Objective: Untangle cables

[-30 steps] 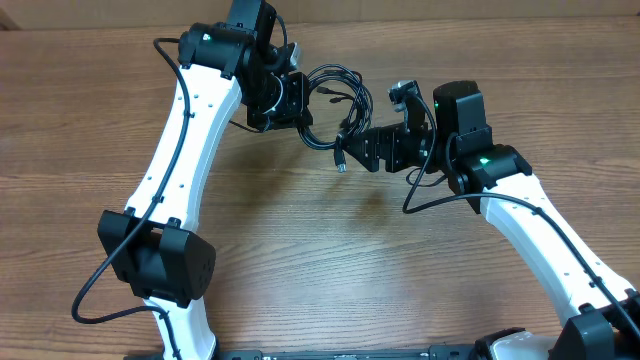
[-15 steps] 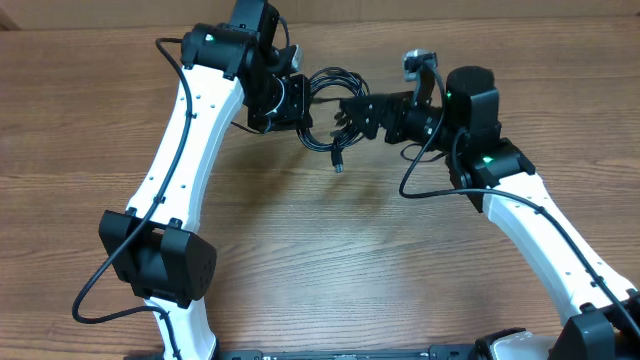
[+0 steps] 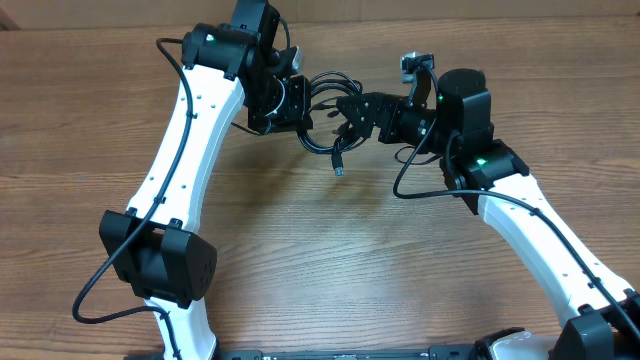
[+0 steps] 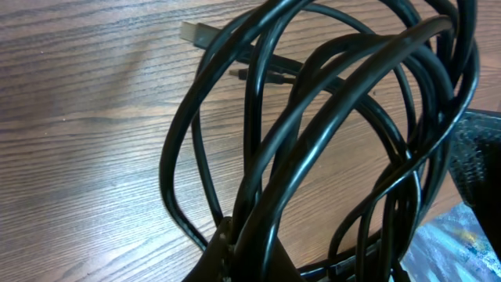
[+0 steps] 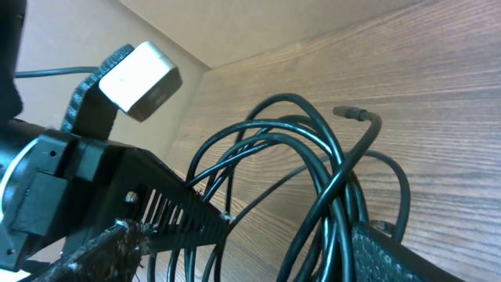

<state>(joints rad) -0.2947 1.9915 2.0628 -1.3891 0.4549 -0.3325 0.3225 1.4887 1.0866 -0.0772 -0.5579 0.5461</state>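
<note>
The cables [image 3: 328, 84] form a bundle of thin black loops held above the wooden table. My left gripper [image 3: 298, 101] is shut on the bundle's left side; in the left wrist view its fingers [image 4: 228, 252] pinch several strands at the bottom edge while the loops [image 4: 329, 117] fan out ahead. A loose end with a plug [image 3: 338, 168] hangs below. My right gripper [image 3: 352, 112] reaches in from the right and stands open, with strands [image 5: 317, 168] running between its fingers [image 5: 395, 254]. A plug tip [image 5: 348, 113] sticks up from the bundle.
The left arm's wrist camera [image 5: 141, 70] and gripper body [image 5: 86, 188] sit close in front of my right gripper. The wooden table [image 3: 330, 250] lies below, and a cardboard wall [image 3: 450, 8] runs along the far edge.
My right gripper has moved up and slightly forward beside the bundle and now straddles its right side. The left gripper and the cables have stayed almost still.
</note>
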